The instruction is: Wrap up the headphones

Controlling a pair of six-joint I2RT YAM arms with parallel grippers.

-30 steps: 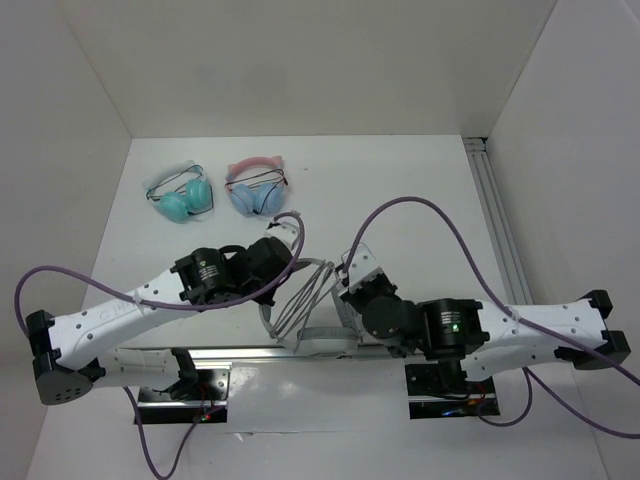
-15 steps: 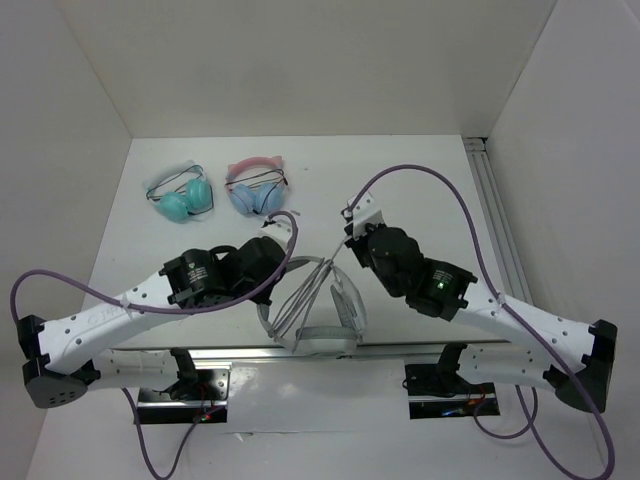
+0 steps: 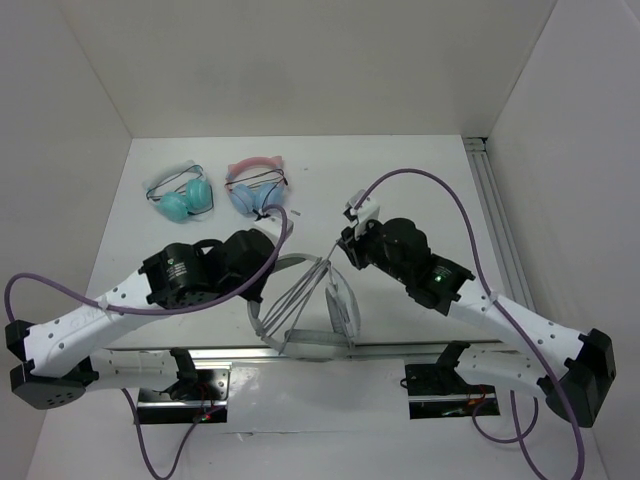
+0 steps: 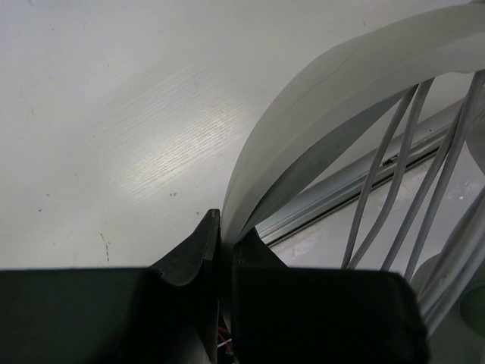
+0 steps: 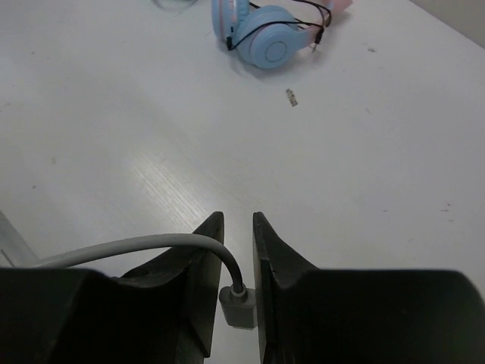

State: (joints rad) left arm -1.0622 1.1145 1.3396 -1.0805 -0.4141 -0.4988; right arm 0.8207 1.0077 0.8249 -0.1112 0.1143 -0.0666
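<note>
The large light-grey headphones (image 3: pixel 300 335) hang tilted above the table's front edge, one padded ear cup (image 3: pixel 343 305) facing up. Several turns of thin grey cable (image 3: pixel 300 292) cross the headband. My left gripper (image 3: pixel 270 268) is shut on the wide headband (image 4: pixel 318 114), pinched between the fingertips in the left wrist view, where my left gripper (image 4: pixel 226 231) sits beside the cable strands (image 4: pixel 386 197). My right gripper (image 3: pixel 347 240) is opening around the cable's plug end (image 5: pixel 241 307). In the right wrist view the cable (image 5: pixel 136 246) curves left out of my right gripper (image 5: pixel 239 224), above the table.
A smaller teal pair (image 3: pixel 180 197) and a pink-banded blue pair (image 3: pixel 255 190) lie at the back left; the blue pair also shows in the right wrist view (image 5: pixel 265 38). A metal rail (image 3: pixel 497 220) runs along the right side, another (image 3: pixel 230 352) along the front edge.
My right gripper has swung down and toward the table's back, drawing the cable end with it. My left arm has risen, and the headphones have tilted with it.
</note>
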